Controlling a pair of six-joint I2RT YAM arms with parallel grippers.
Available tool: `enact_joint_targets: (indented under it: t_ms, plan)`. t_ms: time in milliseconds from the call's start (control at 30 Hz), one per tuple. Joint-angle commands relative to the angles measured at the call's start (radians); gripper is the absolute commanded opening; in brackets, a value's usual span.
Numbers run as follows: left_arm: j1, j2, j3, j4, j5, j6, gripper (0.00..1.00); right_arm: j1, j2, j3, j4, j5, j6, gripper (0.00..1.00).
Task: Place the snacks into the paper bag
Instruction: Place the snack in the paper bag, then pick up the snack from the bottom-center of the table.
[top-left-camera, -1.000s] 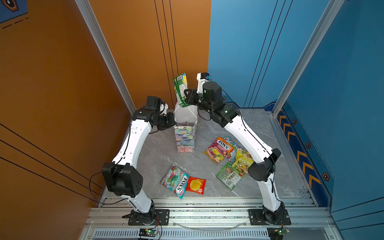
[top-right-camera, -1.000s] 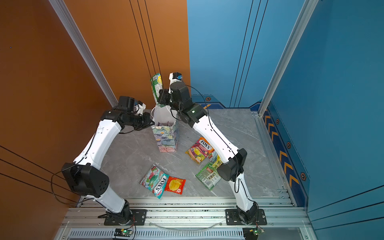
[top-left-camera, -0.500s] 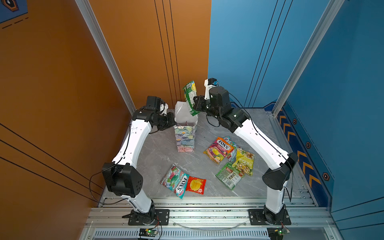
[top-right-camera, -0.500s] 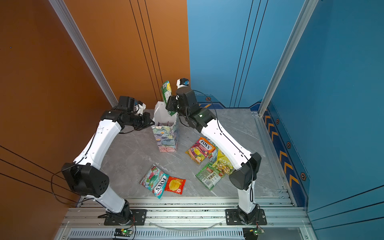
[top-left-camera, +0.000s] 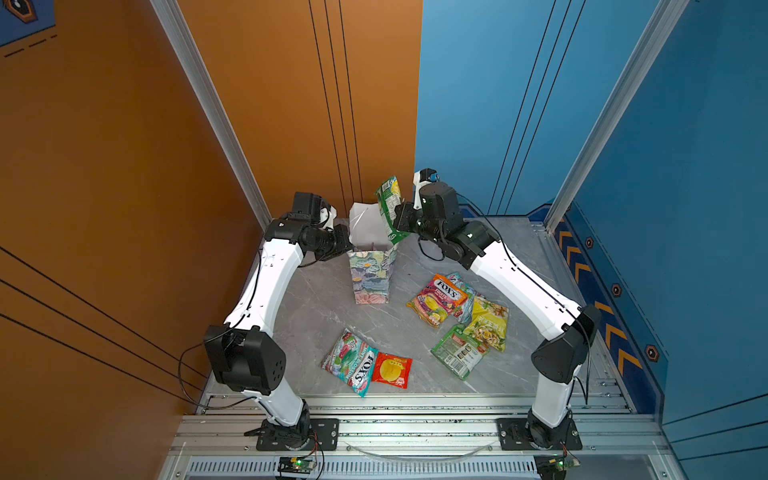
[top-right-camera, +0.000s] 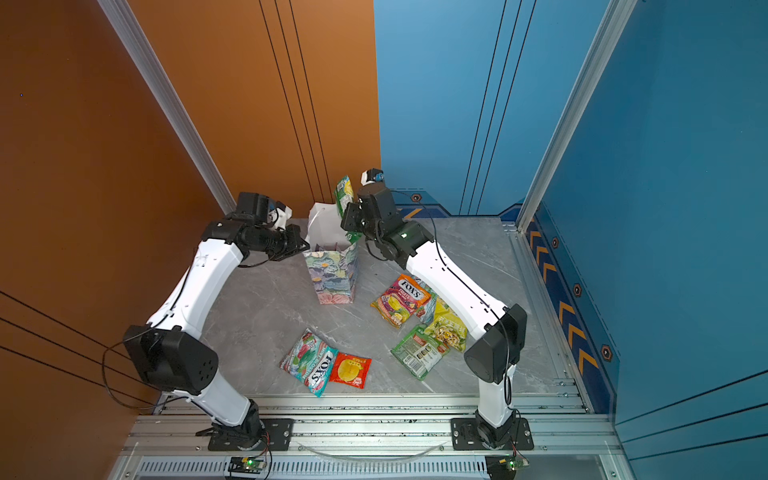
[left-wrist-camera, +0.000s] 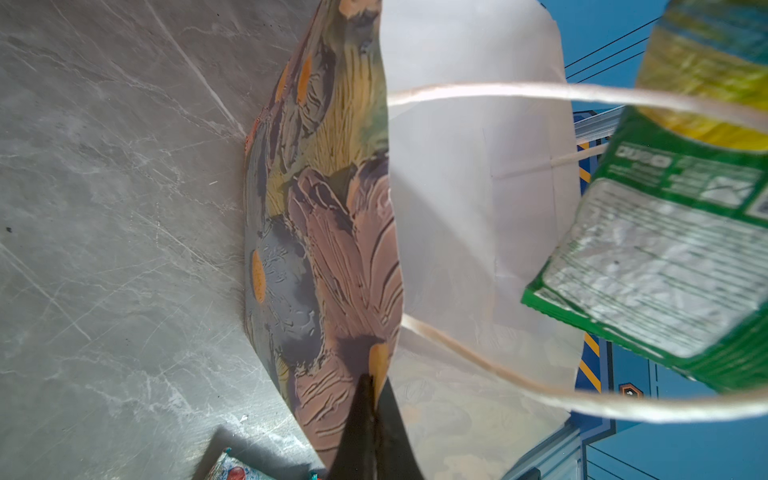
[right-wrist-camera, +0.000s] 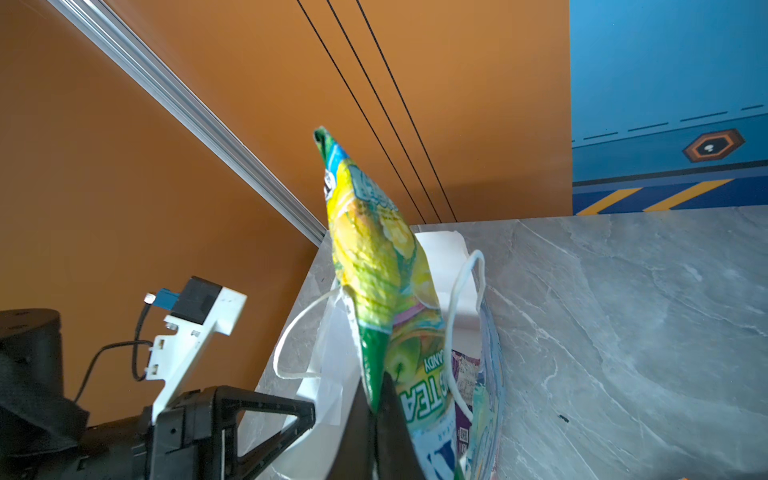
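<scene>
Green packet (top-left-camera: 388, 208) lowered over paper bag (top-left-camera: 371, 274) mouth, right jaws gripping it

FOX'S on orange packet (top-left-camera: 436, 297), FOX'S on teal packet (top-left-camera: 351, 368), TEA on green pouch (right-wrist-camera: 428, 395)

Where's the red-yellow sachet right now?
In both top views, the red-yellow sachet lies near the table's front edge, touching the teal FOX'S bag on its right-arm side.
</scene>
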Motion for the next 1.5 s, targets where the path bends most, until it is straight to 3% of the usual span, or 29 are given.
enact_joint_targets:
  t_ms: [0, 500, 667, 900, 1167, 1333, 1467]
  plan:
    - [0.008, -0.023, -0.016, 0.018, 0.030, -0.003, 0.00, -0.007, -0.045, -0.017, 0.030, 0.024, 0.012, 0.00]
    - [0.009, -0.024, -0.020, 0.021, 0.030, -0.003, 0.00, -0.031, -0.036, -0.061, 0.022, 0.004, 0.061, 0.01]
    - [0.009, -0.024, -0.021, 0.021, 0.030, -0.003, 0.00, -0.044, -0.034, -0.060, 0.032, -0.023, 0.074, 0.16]
    - [0.009, -0.024, -0.022, 0.021, 0.030, -0.004, 0.00, -0.044, -0.020, -0.033, 0.040, -0.052, 0.076, 0.14]
    - [0.011, -0.025, -0.022, 0.022, 0.031, -0.003, 0.00, -0.052, -0.041, -0.034, 0.042, -0.083, 0.071, 0.26]
    - [0.011, -0.023, -0.025, 0.025, 0.034, -0.006, 0.00, -0.075, -0.101, -0.119, 0.049, -0.104, 0.068, 0.31]
    - [0.012, -0.022, -0.024, 0.028, 0.035, -0.006, 0.00, -0.088, -0.183, -0.284, 0.081, -0.156, 0.059, 0.34]
